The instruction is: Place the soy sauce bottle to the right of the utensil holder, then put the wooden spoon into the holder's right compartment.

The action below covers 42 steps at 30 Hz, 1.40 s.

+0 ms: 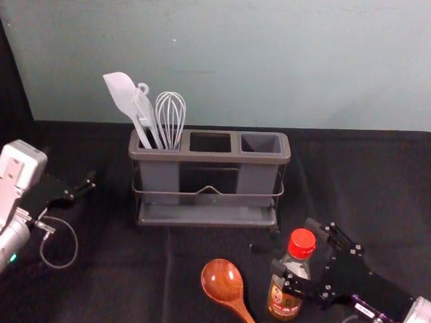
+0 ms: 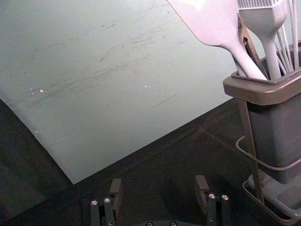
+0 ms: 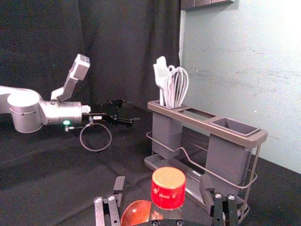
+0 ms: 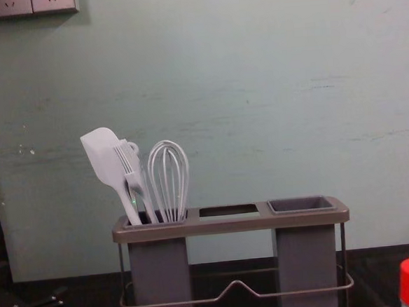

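At the left edge of the head view, my left gripper [image 1: 80, 189] is hovering over the black cloth [image 1: 127, 272], well apart from the utensil holder [image 1: 208, 216]; in the left wrist view I am seeing its fingers [image 2: 203, 190] parting wide, with nothing between them. Near the middle of the head-view frame, the holder is standing upright, its left compartment carrying a pale spatula [image 1: 121, 91], a brush [image 1: 144, 106] and a whisk [image 1: 170, 117], their heads rising above the rim. At bottom centre, in front of the holder, the wooden spoon [image 1: 222, 281] is lying bowl up, its handle slanting down towards the frame's lower edge. Just beside it, at lower right of centre, the soy sauce bottle [image 1: 285, 295] is standing upright under its red cap [image 1: 302, 242], nearer my camera than the holder's right end. Reaching in from the lower right corner, my right gripper [image 1: 294, 247] is straddling the bottle's upper part without clamping it: in the right wrist view, I am seeing the fingers spreading to either side of the cap, gaps showing between each finger and the red plastic
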Each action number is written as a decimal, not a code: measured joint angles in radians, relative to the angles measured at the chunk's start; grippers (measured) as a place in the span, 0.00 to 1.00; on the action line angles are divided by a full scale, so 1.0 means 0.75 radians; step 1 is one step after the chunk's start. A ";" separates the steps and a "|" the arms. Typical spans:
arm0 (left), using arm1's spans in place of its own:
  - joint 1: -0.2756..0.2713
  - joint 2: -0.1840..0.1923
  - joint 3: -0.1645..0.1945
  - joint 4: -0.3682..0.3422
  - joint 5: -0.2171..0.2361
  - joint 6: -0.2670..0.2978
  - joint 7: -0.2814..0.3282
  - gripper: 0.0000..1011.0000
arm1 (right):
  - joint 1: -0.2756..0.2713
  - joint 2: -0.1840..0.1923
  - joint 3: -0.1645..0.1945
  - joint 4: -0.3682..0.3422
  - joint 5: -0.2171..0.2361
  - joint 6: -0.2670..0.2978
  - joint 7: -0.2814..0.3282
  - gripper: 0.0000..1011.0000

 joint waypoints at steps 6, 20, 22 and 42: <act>0.000 0.000 0.000 0.000 0.000 0.000 0.000 1.00 | 0.019 -0.035 -0.001 0.006 -0.023 0.034 -0.006 0.99; 0.000 0.000 0.000 0.000 0.000 0.000 0.000 1.00 | -0.012 -0.067 0.047 -0.006 -0.033 0.039 0.013 0.99; 0.000 0.000 0.000 0.000 0.000 0.000 0.000 1.00 | -0.017 -0.072 0.054 -0.006 -0.032 0.039 0.021 0.99; 0.000 0.000 0.000 0.000 0.000 0.000 0.000 1.00 | -0.034 -0.123 0.102 -0.004 -0.051 0.065 0.075 0.76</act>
